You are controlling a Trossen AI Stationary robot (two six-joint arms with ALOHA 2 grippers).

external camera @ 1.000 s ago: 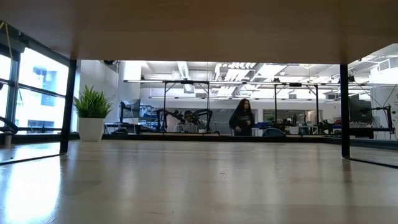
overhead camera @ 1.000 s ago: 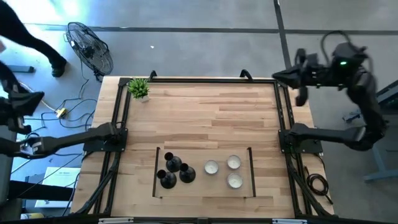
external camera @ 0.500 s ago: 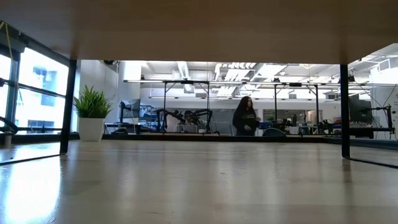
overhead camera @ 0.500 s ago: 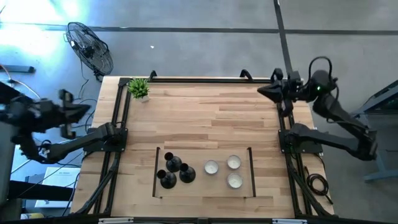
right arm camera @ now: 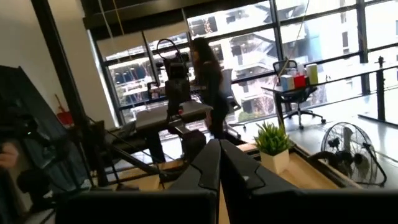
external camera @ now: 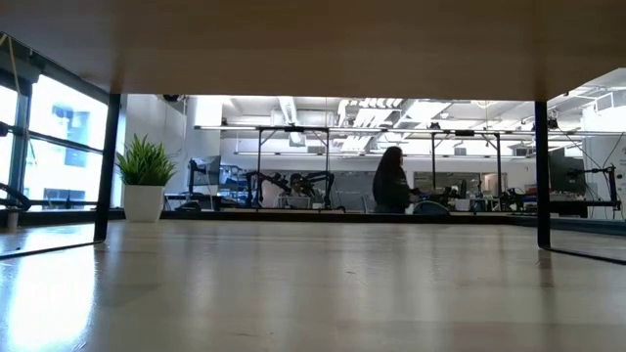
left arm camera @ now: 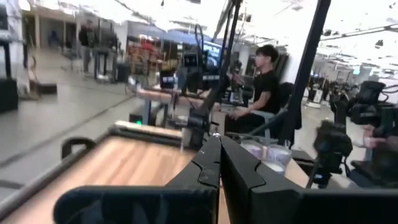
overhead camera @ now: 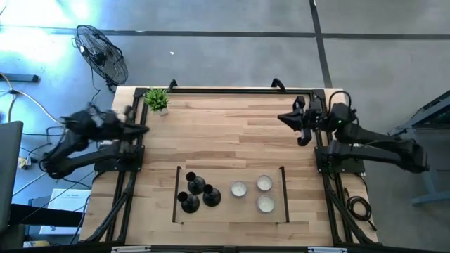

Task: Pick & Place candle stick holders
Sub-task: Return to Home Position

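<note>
Candle stick holders [overhead camera: 195, 185]: three, clustered on my bench [overhead camera: 232, 133] near its front edge, just beside three pale candles [overhead camera: 239, 188].
Left jaws: closed, holding nothing, at the bench's left edge.
Right jaws: closed, holding nothing, at the right edge.

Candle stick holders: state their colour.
Black, all three candle stick holders; the high view shows it best.

Candle stick holders [overhead camera: 197, 187] left of candles [overhead camera: 264, 185] — plant [overhead camera: 157, 100] far corner.
</note>
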